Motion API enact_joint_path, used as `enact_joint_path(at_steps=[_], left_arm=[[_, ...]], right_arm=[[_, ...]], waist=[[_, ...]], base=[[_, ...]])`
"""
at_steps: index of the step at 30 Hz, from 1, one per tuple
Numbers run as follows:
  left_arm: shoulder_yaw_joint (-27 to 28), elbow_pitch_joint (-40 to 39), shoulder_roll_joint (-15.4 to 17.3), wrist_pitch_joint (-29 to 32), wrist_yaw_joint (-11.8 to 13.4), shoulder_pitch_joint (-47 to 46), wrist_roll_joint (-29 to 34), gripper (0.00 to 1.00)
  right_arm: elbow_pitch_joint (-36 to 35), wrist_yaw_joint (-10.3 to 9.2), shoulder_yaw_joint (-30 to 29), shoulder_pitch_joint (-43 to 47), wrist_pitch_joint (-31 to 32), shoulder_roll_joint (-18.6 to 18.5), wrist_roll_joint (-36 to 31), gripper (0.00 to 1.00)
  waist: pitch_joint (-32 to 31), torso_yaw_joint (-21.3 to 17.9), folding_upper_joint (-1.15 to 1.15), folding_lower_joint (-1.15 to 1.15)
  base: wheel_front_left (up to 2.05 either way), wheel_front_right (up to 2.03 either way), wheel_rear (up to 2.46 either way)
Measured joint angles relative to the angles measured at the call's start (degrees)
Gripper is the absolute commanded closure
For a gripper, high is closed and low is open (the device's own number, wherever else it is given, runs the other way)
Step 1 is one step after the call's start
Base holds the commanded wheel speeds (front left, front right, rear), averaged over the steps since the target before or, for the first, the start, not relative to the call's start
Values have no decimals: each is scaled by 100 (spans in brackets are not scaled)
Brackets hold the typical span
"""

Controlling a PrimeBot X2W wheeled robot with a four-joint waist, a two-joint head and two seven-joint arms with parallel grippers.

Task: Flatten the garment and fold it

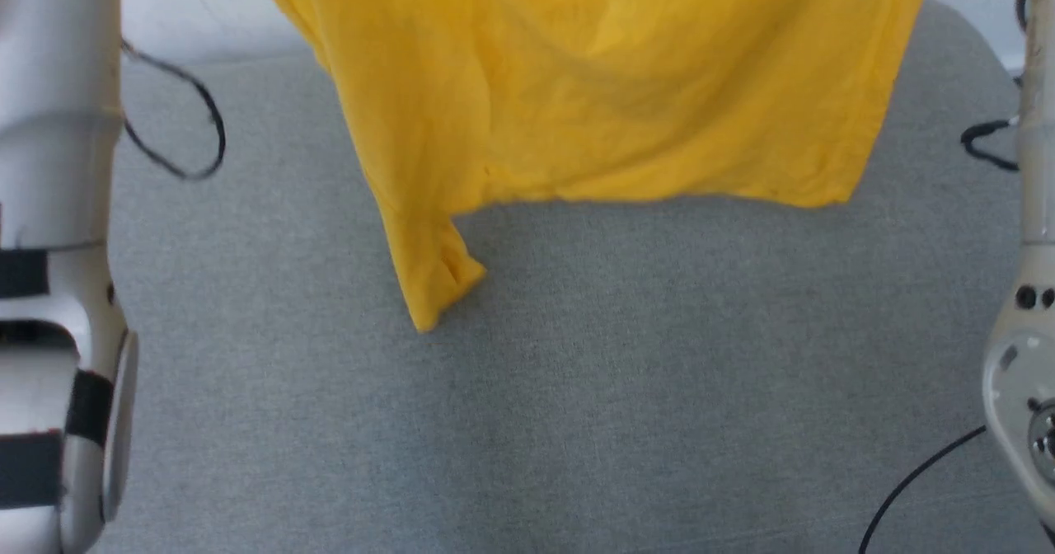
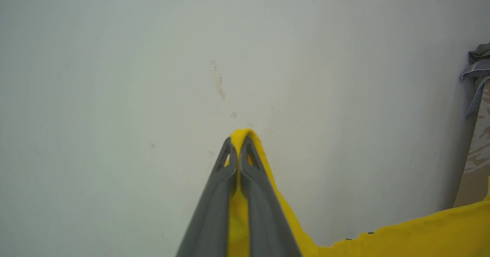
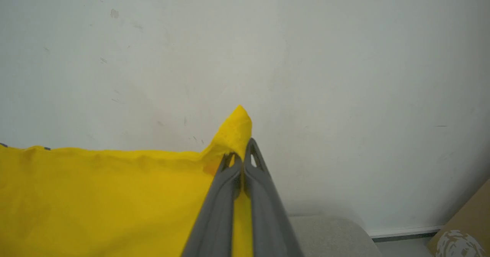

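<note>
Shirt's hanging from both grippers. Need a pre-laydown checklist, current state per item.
1. Left gripper pinching the garment: ok.
2. Right gripper pinching it: ok.
3. Top edge stretched between the grips: ok, roughly straight in the right wrist view.
4. Lower edge level: not ok, one bunched corner hangs lower.
5. That corner off the grey surface: cannot tell.
6. Which way the print faces: cannot tell, plain yellow in view.

Plain yellow garment (image 1: 610, 92), grey surface (image 1: 577, 406)
</note>
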Motion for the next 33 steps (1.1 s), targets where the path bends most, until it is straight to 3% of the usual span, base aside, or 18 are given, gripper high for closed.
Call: enact_joint_path(at_steps=[8, 18, 27, 33], left_arm=[[14, -32, -166, -1271, 47, -1269, 318, 100], [52, -18, -245, -2399, 16, -2677, 524, 100], [189, 80, -193, -2675, -170, -2492, 494, 100], [401, -65, -148, -2697, -375, -2064, 343, 100]], right_arm=[[283, 0, -107, -1027, -1301, 8, -294, 100], [352, 0, -428, -2231, -2207, 8, -1072, 100], [0, 1, -522, -2468, -2973, 10, -1840, 100], [126, 1, -237, -2348, -3263, 16, -1895, 100]], waist=[[755, -27, 0, 1], [1968, 4, 0, 1], [3178, 114, 0, 1], [3809, 214, 0, 1]], base=[[0, 0, 0], [0, 0, 0], [0, 0, 0], [0, 0, 0]])
